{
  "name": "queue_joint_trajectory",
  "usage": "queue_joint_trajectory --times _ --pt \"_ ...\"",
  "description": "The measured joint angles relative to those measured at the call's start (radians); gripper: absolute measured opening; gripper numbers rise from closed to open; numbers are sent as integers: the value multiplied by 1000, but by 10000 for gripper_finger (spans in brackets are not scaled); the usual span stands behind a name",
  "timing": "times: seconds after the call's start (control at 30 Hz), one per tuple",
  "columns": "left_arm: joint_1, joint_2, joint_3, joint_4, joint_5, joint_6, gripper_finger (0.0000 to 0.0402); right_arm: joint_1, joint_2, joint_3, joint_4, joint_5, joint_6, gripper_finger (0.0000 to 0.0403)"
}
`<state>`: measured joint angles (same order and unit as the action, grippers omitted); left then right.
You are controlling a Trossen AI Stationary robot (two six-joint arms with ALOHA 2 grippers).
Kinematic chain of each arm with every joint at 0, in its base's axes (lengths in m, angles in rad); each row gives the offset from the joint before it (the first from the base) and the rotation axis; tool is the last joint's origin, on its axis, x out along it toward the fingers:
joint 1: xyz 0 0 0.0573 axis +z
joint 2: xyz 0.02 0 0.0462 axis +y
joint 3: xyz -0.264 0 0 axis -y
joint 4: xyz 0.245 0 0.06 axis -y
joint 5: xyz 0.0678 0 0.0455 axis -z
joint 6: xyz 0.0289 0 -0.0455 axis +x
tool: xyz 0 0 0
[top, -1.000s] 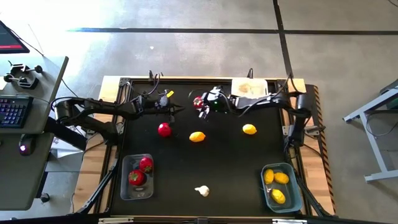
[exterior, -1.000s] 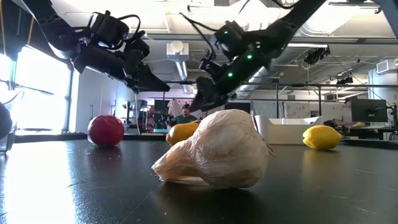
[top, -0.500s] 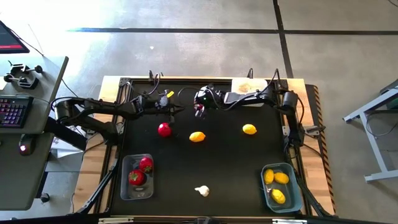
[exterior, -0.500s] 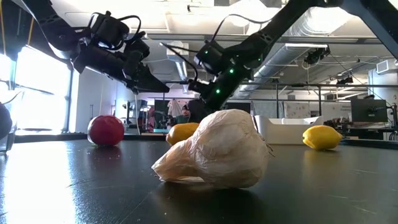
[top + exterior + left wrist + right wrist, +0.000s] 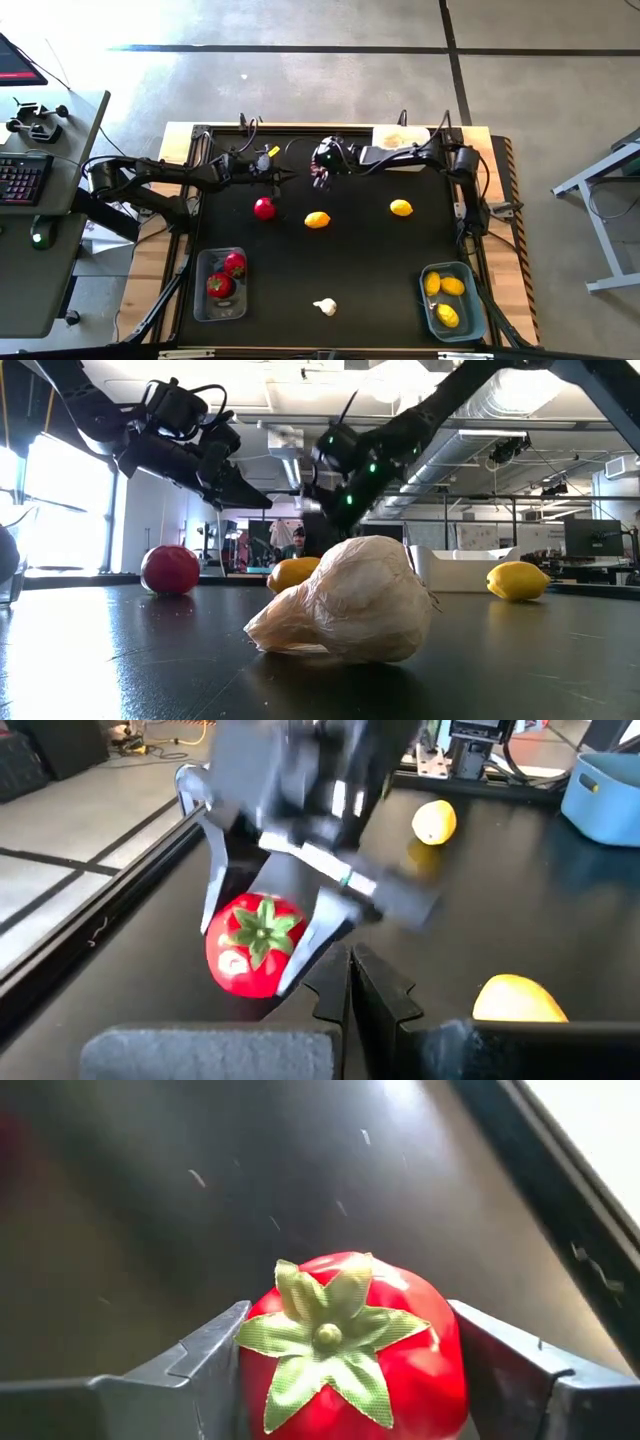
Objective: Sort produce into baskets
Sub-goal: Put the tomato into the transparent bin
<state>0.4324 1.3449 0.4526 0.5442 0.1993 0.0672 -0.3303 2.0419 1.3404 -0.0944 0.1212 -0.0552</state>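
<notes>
Black table (image 5: 360, 270) | right gripper (image 5: 330, 1370) fingers clamp tomato (image 5: 350, 1345) — underside hidden

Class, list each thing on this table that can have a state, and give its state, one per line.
Right pincer: shut on tomato, at the table's far side.
Left pincer: shut, empty, beside it.
Clear tub: holds two tomatoes.
Blue tub: holds three lemons.
White tub: contents unclear.
Garlic: loose on the table.

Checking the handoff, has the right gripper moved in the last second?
Yes. The right gripper, shut on a tomato, moved left, away from the white basket toward the left gripper.
</notes>
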Motion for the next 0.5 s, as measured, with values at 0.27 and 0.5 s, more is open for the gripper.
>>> queue_joint_trajectory --times 0.27,0.5 --pt "0 0 -75 189 0 49 0 -32 -139 -107 154 -209 111 273" --pt "-11 -4 -167 347 2 65 0 -39 -164 -293 522 -397 302 273"
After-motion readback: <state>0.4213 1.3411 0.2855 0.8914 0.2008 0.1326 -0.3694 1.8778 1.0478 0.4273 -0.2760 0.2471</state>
